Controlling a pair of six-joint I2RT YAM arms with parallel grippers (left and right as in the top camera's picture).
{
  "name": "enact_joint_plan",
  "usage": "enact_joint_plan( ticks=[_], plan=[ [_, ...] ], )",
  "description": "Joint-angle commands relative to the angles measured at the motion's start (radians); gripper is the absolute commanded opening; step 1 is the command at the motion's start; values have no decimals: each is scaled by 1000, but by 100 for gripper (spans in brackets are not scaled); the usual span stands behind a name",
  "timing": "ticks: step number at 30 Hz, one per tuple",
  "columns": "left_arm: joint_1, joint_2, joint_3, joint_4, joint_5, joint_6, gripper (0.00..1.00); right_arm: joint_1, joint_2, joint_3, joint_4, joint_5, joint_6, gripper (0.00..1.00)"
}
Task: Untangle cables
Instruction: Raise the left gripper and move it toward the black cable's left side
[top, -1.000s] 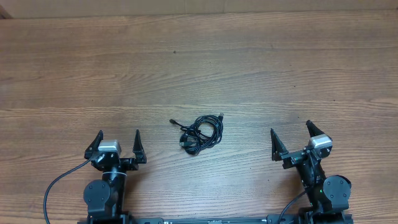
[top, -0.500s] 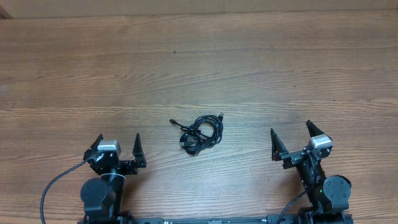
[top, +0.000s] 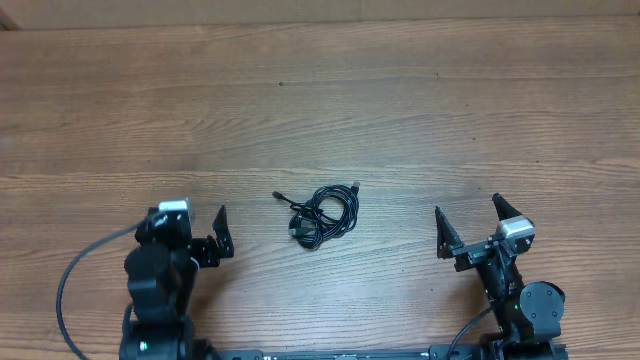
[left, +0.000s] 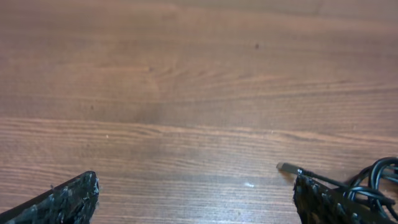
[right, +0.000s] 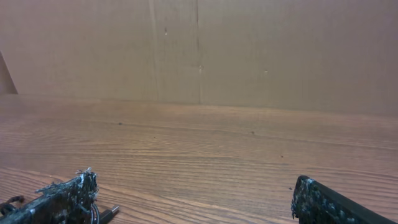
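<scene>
The cables (top: 323, 215) lie as a small knotted black bundle on the wooden table, between the two arms. My left gripper (top: 192, 222) stands open to their left; only its right finger (top: 221, 228) shows from above. In the left wrist view the gripper (left: 196, 190) is open over bare wood, with a plug end (left: 286, 167) and cable loops (left: 379, 177) just beyond the right finger. My right gripper (top: 467, 208) stands open to the right of the bundle. In its own view the gripper (right: 193, 190) holds nothing, and one cable plug (right: 109, 214) peeks out by the left finger.
The wooden table (top: 320, 100) stretches far beyond the bundle. A cardboard wall (right: 199, 50) stands at its back edge. A thick black arm cable (top: 68, 290) loops at the near left.
The left arm has turned, and its wrist now hides the left finger from above. The right arm and the cables have not moved.
</scene>
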Motion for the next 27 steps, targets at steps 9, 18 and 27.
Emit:
enact_joint_plan(
  ticks=[9,18,27],
  plan=[
    [-2,332,186,-57,27,7,100,5,-11,-11,2,13,7,100],
    [-2,494,262,-103,28,22,100,5,-11,-11,2,13,7,100],
    [-2,638,343,-170,27,29,100,5,-11,-11,2,13,7,100]
  ],
)
